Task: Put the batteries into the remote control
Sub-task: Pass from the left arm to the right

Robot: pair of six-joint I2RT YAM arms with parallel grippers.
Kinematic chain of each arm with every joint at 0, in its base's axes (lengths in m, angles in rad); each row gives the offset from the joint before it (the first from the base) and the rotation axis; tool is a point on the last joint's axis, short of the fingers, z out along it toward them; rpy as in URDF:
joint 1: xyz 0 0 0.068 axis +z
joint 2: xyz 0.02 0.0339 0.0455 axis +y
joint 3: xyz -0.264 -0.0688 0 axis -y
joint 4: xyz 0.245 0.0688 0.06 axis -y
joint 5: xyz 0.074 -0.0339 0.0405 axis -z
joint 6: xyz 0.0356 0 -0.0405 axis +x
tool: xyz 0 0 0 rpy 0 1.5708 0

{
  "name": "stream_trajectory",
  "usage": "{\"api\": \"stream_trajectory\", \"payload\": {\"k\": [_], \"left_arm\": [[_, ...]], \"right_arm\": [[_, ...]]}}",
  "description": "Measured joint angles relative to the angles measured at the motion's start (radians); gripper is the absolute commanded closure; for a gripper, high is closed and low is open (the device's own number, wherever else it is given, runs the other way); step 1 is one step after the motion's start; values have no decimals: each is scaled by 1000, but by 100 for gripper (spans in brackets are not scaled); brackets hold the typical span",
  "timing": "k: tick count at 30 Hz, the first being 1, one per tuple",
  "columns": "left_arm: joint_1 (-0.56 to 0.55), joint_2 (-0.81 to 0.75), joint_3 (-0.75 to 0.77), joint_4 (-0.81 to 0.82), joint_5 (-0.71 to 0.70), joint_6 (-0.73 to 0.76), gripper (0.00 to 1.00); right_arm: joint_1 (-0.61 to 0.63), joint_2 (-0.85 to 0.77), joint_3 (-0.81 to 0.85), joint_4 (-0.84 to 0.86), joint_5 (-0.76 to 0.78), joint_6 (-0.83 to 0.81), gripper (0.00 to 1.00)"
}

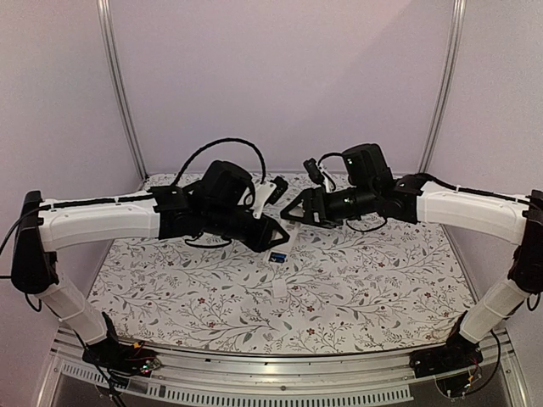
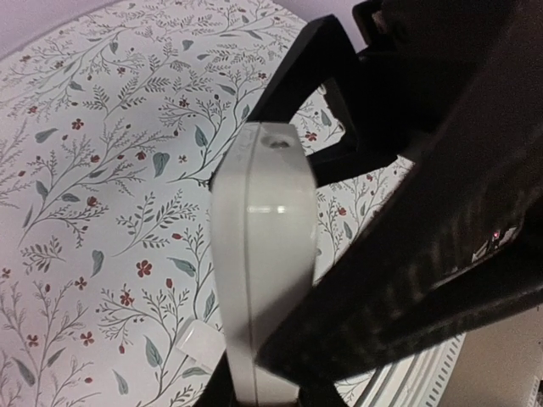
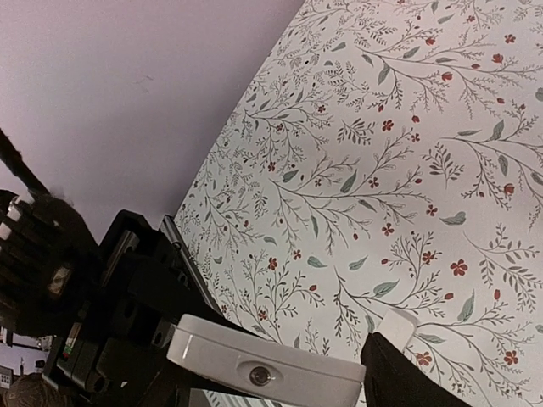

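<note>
Remote control point(image 2: 263, 271) — edge-on, long axis receding in left wrist view.

There are two arms: one left arm point(image 1: 102, 222) on the left and one right arm point(image 1: 471, 208) on the right. One white remote control point(image 1: 270, 193) shows between them toward the far side, and one small flat white cover piece point(image 1: 282, 289) lies nearer. Only one blue battery point(image 1: 277, 256) can be counted with certainty — any dark one beside it is too small to tell.

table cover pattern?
Table cover: white, with grey-green leafy sprigs and small red flowers. Shows best in the right wrist view.
</note>
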Motion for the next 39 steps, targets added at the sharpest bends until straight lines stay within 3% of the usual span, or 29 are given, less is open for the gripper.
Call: {"api": "stream_trajectory", "payload": {"k": [5, 12, 21, 24, 28, 33, 37, 39], "left_arm": [[-1, 1, 2, -11, -16, -8, 99], [-1, 6, 7, -13, -7, -10, 100], [98, 5, -31, 85, 393, -32, 100], [118, 5, -31, 87, 489, -24, 100], [125, 5, -30, 80, 591, -8, 100], [126, 5, -17, 75, 673, 1, 100], [126, 5, -15, 75, 719, 0, 100], [129, 6, -11, 72, 749, -3, 87]], "right_arm": [[2, 13, 2, 4, -1, 5, 37], [1, 33, 8, 5, -21, 10, 28], [-45, -6, -68, 91, -213, -38, 35], [-56, -55, -97, 91, -277, -71, 41], [-61, -109, -113, 93, -335, -105, 57], [-61, -126, -122, 95, -382, -120, 66], [-61, -126, -122, 95, -409, -126, 88], [-64, -126, -122, 101, -440, -143, 96]]}}
